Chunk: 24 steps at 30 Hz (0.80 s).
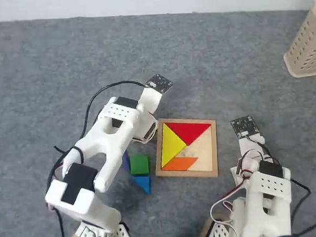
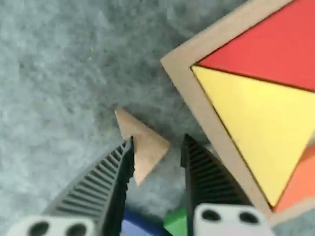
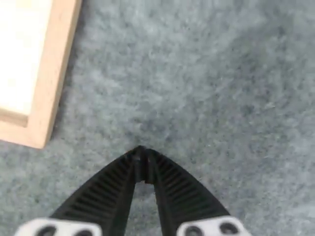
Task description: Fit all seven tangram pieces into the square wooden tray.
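Inside, the tray [image 1: 203, 149] holds red [image 1: 189, 131], yellow [image 1: 171, 144], orange pieces [image 1: 180, 163].

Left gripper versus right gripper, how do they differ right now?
The left gripper is open; the right gripper is shut, fingertips together. The left gripper straddles a small plain wood triangle lying just outside a corner of the tray; the right gripper has nothing between its fingers, with bare grey carpet below. Both have black ribbed fingers, point down at the carpet, and sit outside the tray.
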### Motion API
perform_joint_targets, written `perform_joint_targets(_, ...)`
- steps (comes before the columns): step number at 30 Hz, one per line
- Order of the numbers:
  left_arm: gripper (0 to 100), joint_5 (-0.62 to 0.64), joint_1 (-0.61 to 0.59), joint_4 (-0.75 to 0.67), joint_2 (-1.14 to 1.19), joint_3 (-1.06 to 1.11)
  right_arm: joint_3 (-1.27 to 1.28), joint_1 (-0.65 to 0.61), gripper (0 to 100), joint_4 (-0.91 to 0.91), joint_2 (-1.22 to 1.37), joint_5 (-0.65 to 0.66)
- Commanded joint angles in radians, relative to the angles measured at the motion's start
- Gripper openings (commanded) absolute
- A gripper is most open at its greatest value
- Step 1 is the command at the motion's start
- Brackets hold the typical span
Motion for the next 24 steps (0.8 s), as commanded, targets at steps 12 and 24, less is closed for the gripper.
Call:
perform_joint_targets(12, 7, -0.002, -0.074, 0.087, 0.163, -0.174, -0.005, 0.013, 1.3, -0.016, -0.025, 0.009)
perform_joint_targets(24, 1, -0.044, -0.064, 0.187, -0.046, -0.180, -0.005, 0.013, 1.3, -0.016, -0.025, 0.008)
